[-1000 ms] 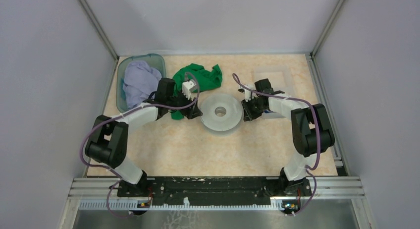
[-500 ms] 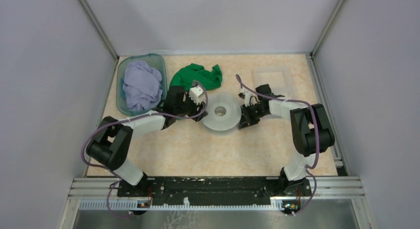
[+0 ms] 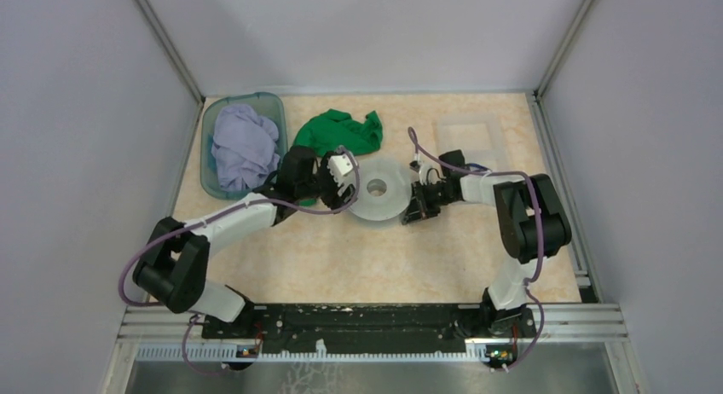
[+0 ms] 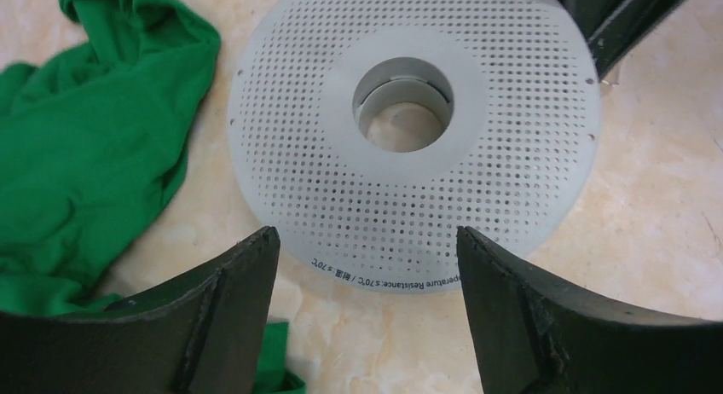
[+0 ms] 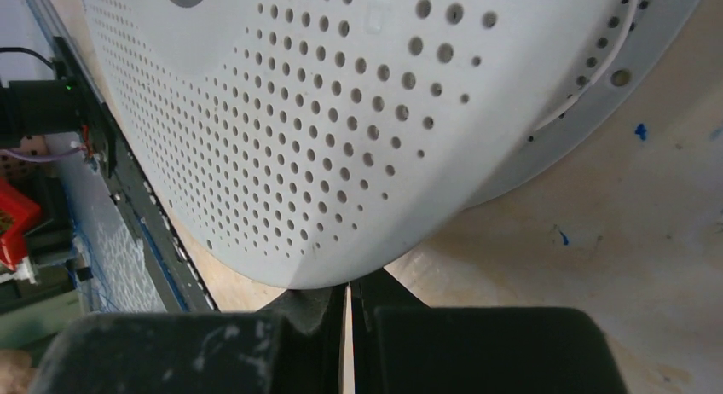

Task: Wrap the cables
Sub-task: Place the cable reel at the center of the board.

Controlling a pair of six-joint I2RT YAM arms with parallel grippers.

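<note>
A round pale-grey perforated spool [image 3: 378, 189] lies flat mid-table. My left gripper [image 3: 339, 194] hovers at its left edge, open, nothing between the fingers; in the left wrist view [image 4: 367, 240] the spool's rim [image 4: 409, 266] sits between the two tips. My right gripper [image 3: 414, 209] is at the spool's right edge, shut, and the upper flange [image 5: 341, 155] bends down into its tips [image 5: 349, 287]. A hair-thin whitish cable [image 5: 588, 89] curves between the two flanges.
A green cloth [image 3: 337, 131] lies behind and left of the spool, close to my left fingers [image 4: 85, 155]. A teal bin [image 3: 210, 125] with a lavender cloth stands at the back left. A clear shallow tray [image 3: 465, 136] sits at the back right.
My left gripper stayed at the spool's left rim. My right gripper moved sideways at the spool's right rim and closed there.
</note>
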